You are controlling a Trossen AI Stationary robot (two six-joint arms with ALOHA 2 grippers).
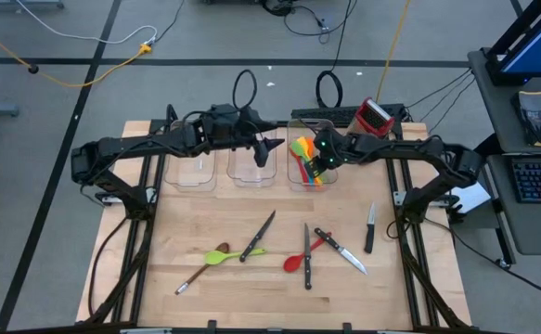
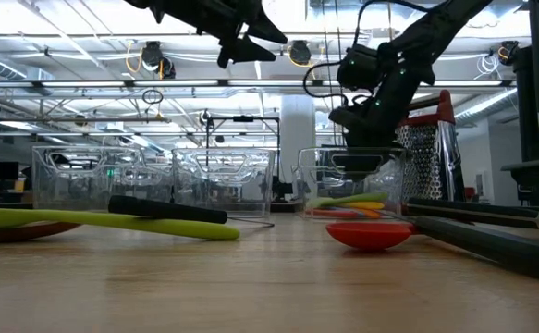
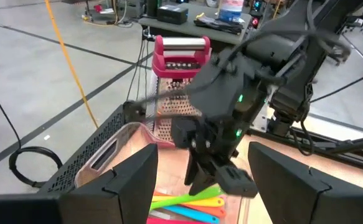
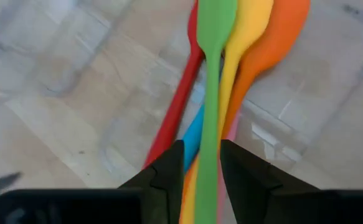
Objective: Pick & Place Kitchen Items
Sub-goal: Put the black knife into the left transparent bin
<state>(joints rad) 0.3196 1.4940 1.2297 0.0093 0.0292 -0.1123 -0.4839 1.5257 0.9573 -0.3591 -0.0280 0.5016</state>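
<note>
1. Table (image 1: 196, 218): wood top, three clear bins in a row at the far edge, left bin (image 1: 194, 173), middle bin (image 1: 245, 173), right bin (image 1: 297, 178)
2. Red-and-steel grater (image 1: 374, 115) stands just right of the right bin, at the far edge
3. My left gripper (image 1: 268, 148) hangs above the middle bin, fingers spread wide, nothing in them
4. My right gripper (image 4: 203, 168) is down over the right bin, fingers parted a little either side of the green spatula's handle, a thin gap on one side, so I call it released, not clenched
5. Green spatula (image 4: 213, 74) lies in the right bin on top of the pile, beside the yellow spatula (image 4: 249, 25) and the orange spatula (image 4: 281, 31), with the red spatula (image 4: 181, 106) and a blue one (image 4: 193, 134) underneath
6. Loose on the near half of the table: green spoon (image 1: 222, 255) left of centre, a black-handled knife (image 1: 259, 236) lying across it
7. Red spoon (image 1: 294, 263) near centre, a second knife (image 1: 307, 274) crossing it, a third knife (image 1: 349, 258) just right
8. Fourth knife (image 1: 369, 227) alone, farther right
9. Dark-handled utensil (image 1: 196, 276) near left, type unclear
</note>
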